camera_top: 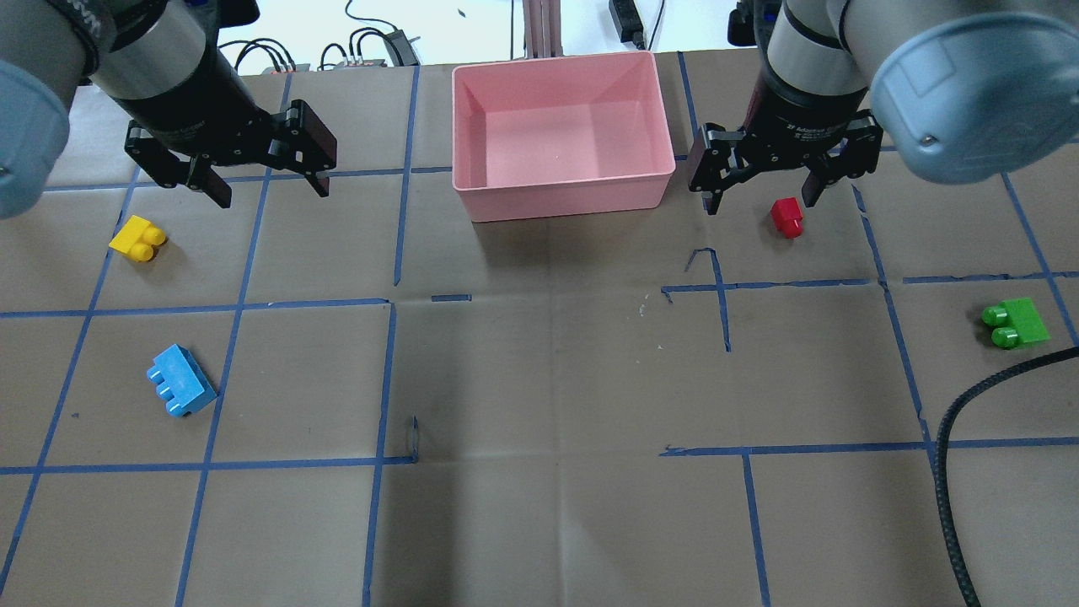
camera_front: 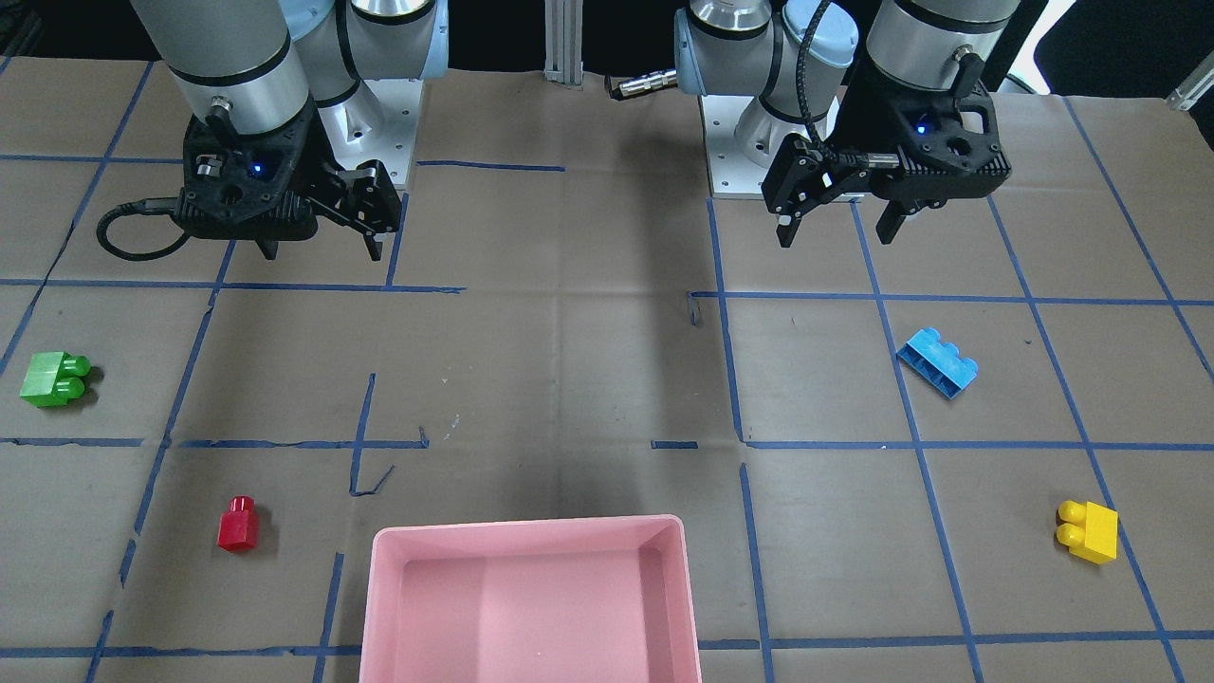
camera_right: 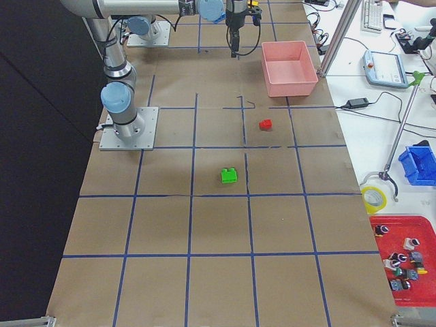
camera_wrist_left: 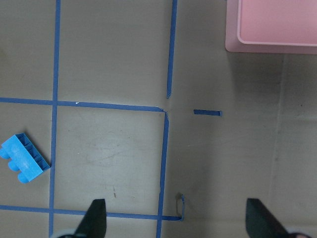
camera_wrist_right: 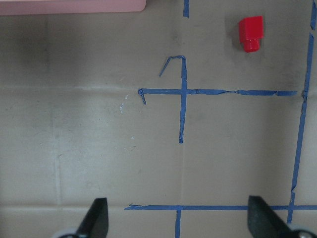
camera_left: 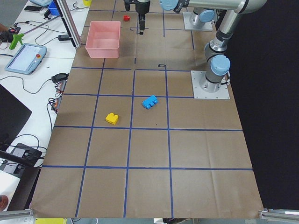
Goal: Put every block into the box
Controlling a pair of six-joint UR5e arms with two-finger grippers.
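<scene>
The pink box [camera_top: 563,190] stands at the table's far middle edge and holds nothing. The red block [camera_top: 787,217] lies just below my right gripper [camera_top: 763,202] and also shows in the right wrist view [camera_wrist_right: 250,32]. The green block [camera_top: 1016,323] lies far right. The yellow block [camera_top: 138,239] lies below my left gripper [camera_top: 271,194]. The blue block [camera_top: 180,392] lies nearer the robot and also shows in the left wrist view [camera_wrist_left: 22,158]. Both grippers are open, empty and held above the table.
A black cable [camera_top: 952,421] runs over the table's near right corner. The robot bases [camera_front: 759,142] stand at the robot's edge of the table. Blue tape lines [camera_top: 388,379] grid the brown paper. A side desk with a tablet [camera_left: 25,58] lies beyond the box.
</scene>
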